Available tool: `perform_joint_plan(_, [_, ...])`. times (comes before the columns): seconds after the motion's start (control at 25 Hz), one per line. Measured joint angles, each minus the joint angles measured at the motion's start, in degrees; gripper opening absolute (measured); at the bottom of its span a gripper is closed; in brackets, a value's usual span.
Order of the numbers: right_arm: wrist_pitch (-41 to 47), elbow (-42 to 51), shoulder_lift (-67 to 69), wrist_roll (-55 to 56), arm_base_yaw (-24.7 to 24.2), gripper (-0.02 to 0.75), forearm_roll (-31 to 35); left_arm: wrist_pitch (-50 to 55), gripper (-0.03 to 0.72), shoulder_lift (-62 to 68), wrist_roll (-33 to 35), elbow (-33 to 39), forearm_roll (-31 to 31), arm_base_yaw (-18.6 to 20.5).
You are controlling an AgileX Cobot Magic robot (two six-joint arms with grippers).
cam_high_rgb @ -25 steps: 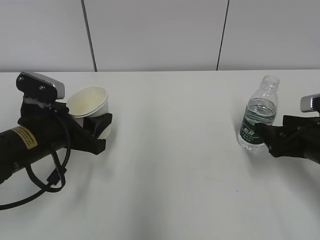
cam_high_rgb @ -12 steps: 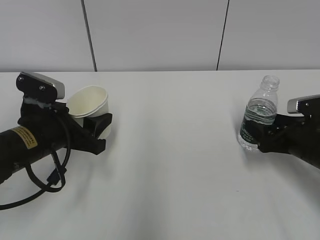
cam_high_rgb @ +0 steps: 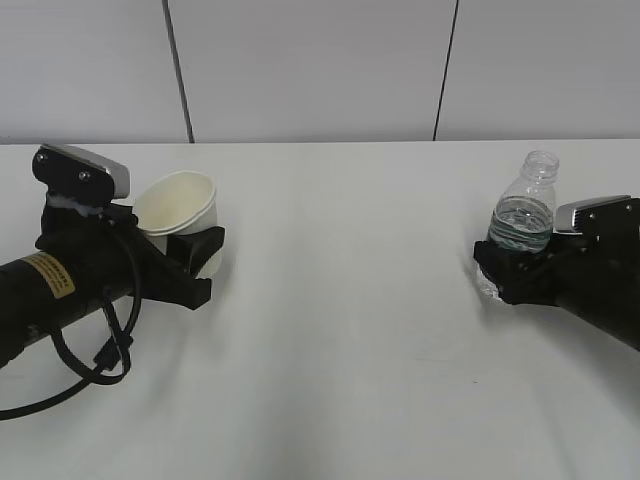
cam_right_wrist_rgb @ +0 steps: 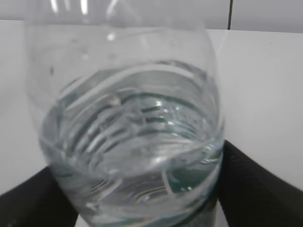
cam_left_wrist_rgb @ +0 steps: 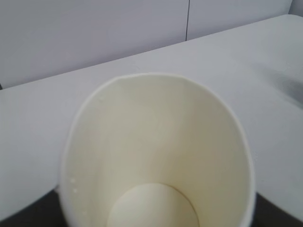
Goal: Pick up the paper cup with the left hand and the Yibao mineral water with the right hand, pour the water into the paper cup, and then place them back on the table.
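White tapered paper cup (cam_high_rgb: 178, 212) is held between left jaws for filling; clear green-labelled water bottle (cam_high_rgb: 520, 226) is straddled by wide right jaws, grip unconfirmed.

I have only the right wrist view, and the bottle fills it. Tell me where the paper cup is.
Observer: The paper cup is far off on the left side of the table, held tilted in the jaws of the left hand.
Operator: Report what is inside it.
Observer: Nothing. The left wrist view looks straight into it and shows a bare bottom.
Operator: Now check the bottle's top, which is cut off for me.
Observer: The Yibao mineral water has no cap. Its neck is open and it stands roughly upright.
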Motion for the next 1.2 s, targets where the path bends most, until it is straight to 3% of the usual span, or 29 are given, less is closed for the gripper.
perform_joint_plan(0.76, [0.00,-1.86,2.15,-0.46,0.00,0.593,-0.66,0.00,0.410,0.00,0.00,0.00,0.17,0.00])
perform_joint_plan(1.04, [-0.08,-1.94,2.05,-0.61,0.00,0.479,-0.85,0.00,0.410,0.00,0.00,0.00,0.17,0.00])
perform_joint_plan(1.2, [-0.22,-1.94,2.05,-2.08,0.00,0.454,-1.76,0.00,0.410,0.00,0.00,0.00,0.17,0.00])
